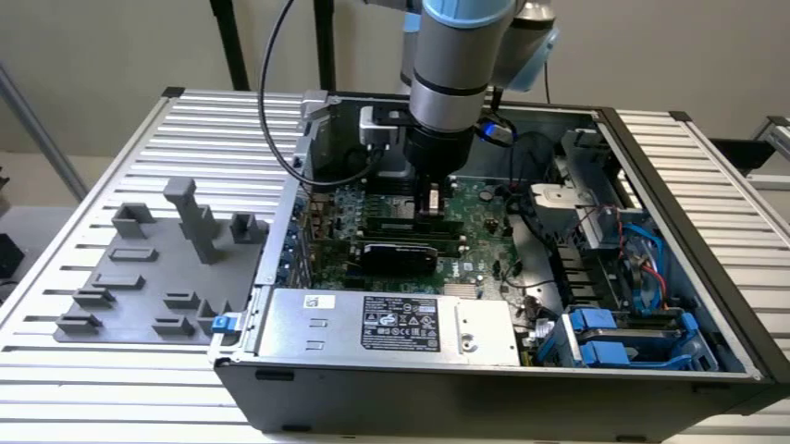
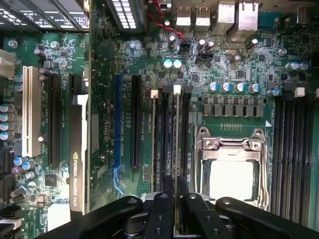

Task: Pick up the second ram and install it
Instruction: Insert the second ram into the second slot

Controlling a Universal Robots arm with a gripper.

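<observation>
My gripper (image 1: 432, 205) reaches down into the open computer case (image 1: 642, 166), over the green motherboard (image 1: 475, 208). In the wrist view the gripper (image 2: 175, 193) is shut on the second ram (image 2: 176, 139), a thin green stick seen edge-on. The stick runs along a memory slot next to the square CPU socket (image 2: 230, 169), with a white latch (image 2: 176, 89) at its far end. I cannot tell whether the stick is seated in the slot. Another slot with a white latch (image 2: 154, 93) lies right beside it.
A black-topped NVIDIA card (image 2: 79, 154) stands across the board, beyond the long black slots. The power supply (image 1: 395, 319) fills the case's front, with blue drive caddies (image 1: 617, 338) and cables towards the exterior view's right. A grey tray with blocks (image 1: 161, 268) lies outside the case.
</observation>
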